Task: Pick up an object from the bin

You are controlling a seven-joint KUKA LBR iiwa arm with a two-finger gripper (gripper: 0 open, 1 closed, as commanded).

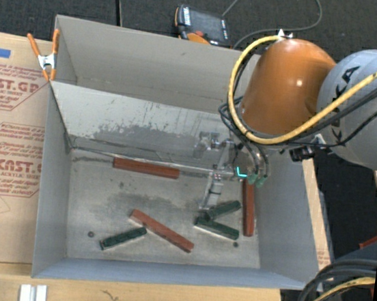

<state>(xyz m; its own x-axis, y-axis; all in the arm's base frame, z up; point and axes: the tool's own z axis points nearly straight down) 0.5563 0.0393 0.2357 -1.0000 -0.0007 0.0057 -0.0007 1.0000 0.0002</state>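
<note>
Arm [359,107] extended from the right into grey bin [186,63], wrist turned downward, jaws poised over dark green stick [226,207], their state not discernible.

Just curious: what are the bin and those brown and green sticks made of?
The bin looks like grey sheet metal, matt, scuffed. The brown stick at the back: dull colour, perhaps plastic or painted wood. The green stick, front left: matt, likewise uncertain.

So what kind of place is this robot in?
Probably a robot lab or workshop. A big robot arm with an orange cover reaches into a grey metal bin holding small things like a red-brown stick, and a wired black device lies behind.
</note>
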